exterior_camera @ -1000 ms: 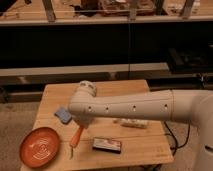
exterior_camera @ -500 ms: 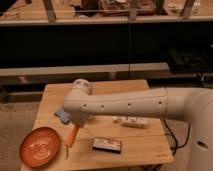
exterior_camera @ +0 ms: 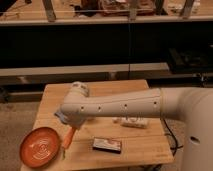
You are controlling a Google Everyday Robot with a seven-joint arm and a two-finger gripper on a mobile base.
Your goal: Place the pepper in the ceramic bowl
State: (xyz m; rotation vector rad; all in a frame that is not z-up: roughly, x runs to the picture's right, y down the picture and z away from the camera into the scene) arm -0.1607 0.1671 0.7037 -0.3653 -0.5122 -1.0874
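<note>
While the gripper (exterior_camera: 66, 121) is clamping the pepper (exterior_camera: 68, 137) by its upper end, the pepper is hanging stem-down just right of the ceramic bowl (exterior_camera: 40, 146).

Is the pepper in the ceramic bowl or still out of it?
Out. The pepper hangs from the shut gripper, just right of the ceramic bowl, whose swirled inside holds nothing.

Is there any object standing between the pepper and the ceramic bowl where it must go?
Nothing visible does. The claw is shut on the pepper, which hangs just right of the ceramic bowl. Only bare table lies between them. The dark box is on the pepper's other side.
</note>
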